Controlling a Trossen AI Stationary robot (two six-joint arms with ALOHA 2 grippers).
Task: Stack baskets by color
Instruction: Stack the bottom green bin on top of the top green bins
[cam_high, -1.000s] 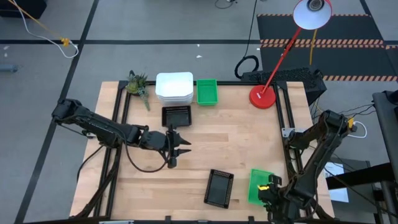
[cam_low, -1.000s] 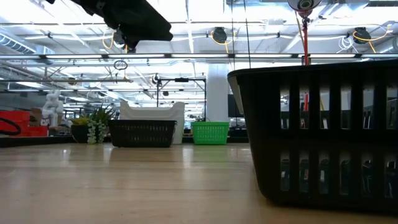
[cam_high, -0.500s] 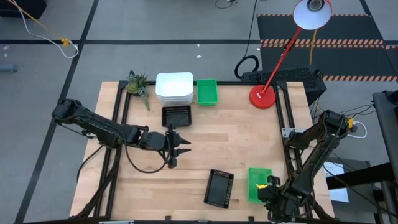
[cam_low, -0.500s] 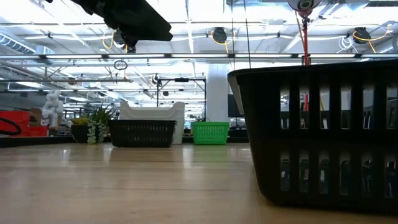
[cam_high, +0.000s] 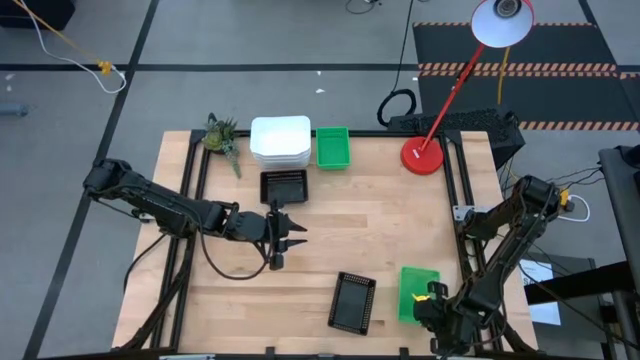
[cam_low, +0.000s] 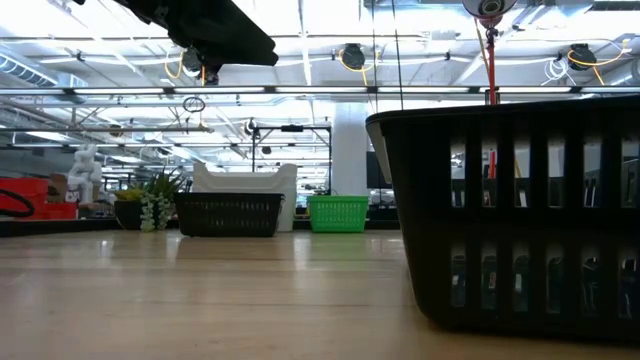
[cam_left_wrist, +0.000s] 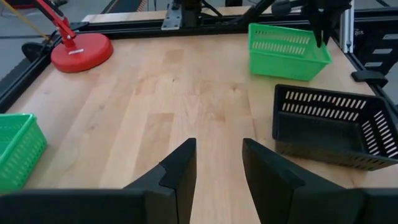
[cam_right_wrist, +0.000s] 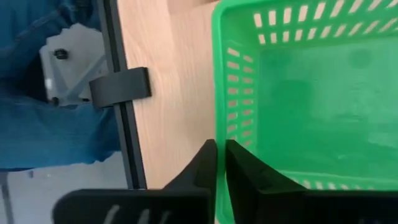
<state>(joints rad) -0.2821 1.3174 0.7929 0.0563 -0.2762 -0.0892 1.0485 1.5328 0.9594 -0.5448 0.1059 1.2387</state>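
A green mesh basket (cam_high: 415, 290) (cam_right_wrist: 311, 93) sits on the table near its right near corner, and my right gripper (cam_right_wrist: 221, 163) (cam_high: 431, 298) is shut on its wall. A black basket (cam_high: 353, 301) (cam_left_wrist: 333, 127) lies just left of it. At the far edge stand a stack of white baskets (cam_high: 280, 140), a green basket (cam_high: 332, 147) and a black basket (cam_high: 283, 186). My left gripper (cam_high: 285, 232) (cam_left_wrist: 217, 163) hovers open over the table's middle, pointing toward the right edge, with nothing between its fingers. My right gripper pinches the green basket's wall facing the table's near edge (cam_right_wrist: 219, 127), close to that wall's right corner. One finger is inside the basket and one outside. The fingers come steeply down from above and lie along the wall. The basket's bottom rests on the table.
A red round lamp base (cam_high: 422, 156) stands at the far right and a plant sprig (cam_high: 222, 138) at the far left. A black rail with a bracket (cam_right_wrist: 119, 87) runs close beside the held basket. Bare wood lies across the table's middle.
My right gripper has sunk a little onto the near green basket. The baskets lie where they were.
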